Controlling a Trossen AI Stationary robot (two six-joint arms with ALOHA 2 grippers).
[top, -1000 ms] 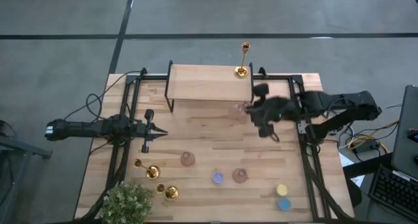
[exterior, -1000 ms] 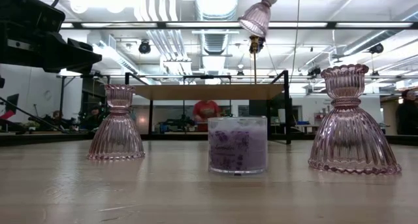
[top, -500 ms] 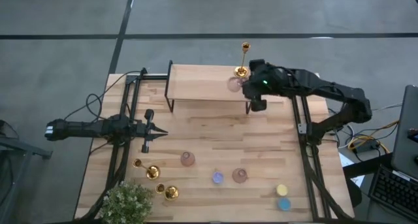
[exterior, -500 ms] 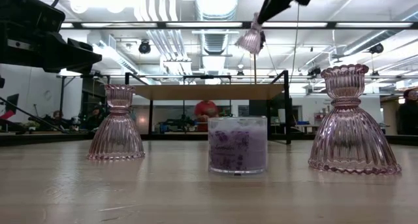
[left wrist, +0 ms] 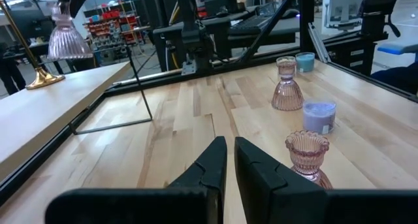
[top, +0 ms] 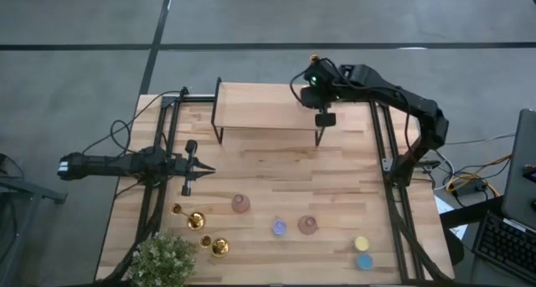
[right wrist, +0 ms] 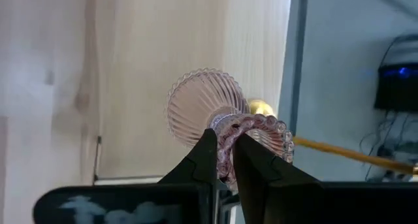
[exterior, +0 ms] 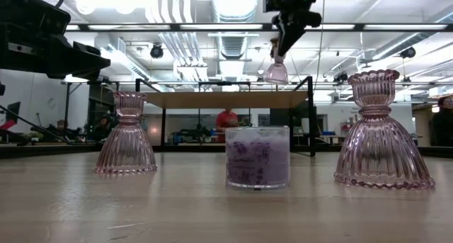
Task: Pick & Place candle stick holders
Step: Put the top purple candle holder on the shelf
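Note:
My right gripper (right wrist: 223, 144) is shut on a pink ribbed glass candle holder (right wrist: 199, 110), held above the right end of the raised wooden shelf (top: 251, 107). The holder also shows in the low view (exterior: 276, 71) and the left wrist view (left wrist: 67, 40). One gold candlestick (left wrist: 32, 61) stands on its base on the shelf right beside it; in the high view only its top (top: 315, 59) shows past the arm. Two more gold candlesticks (top: 191, 219) (top: 216, 247) stand on the table at the near left. My left gripper (left wrist: 230, 149) is shut and empty over the table's left side. My right gripper pinches the beaded rim of the holder's cup top (right wrist: 225, 129) between its two fingers, one finger seemingly inside the cup and one outside. The fingers come from above, pointing down. The holder hangs below them, about upright, base down, just clear of the shelf top.
Two more pink glass holders (top: 241, 204) (top: 307, 225) and a purple candle (top: 279, 228) stand in the table's near middle. Yellow (top: 362, 243) and blue (top: 364, 261) candles sit near right. A potted plant (top: 163, 262) is at the near left corner.
My right gripper has carried the pink holder from over the table toward the far edge, to above the shelf's right end beside the gold candlestick. The holder has turned from tilted to about upright, base down.

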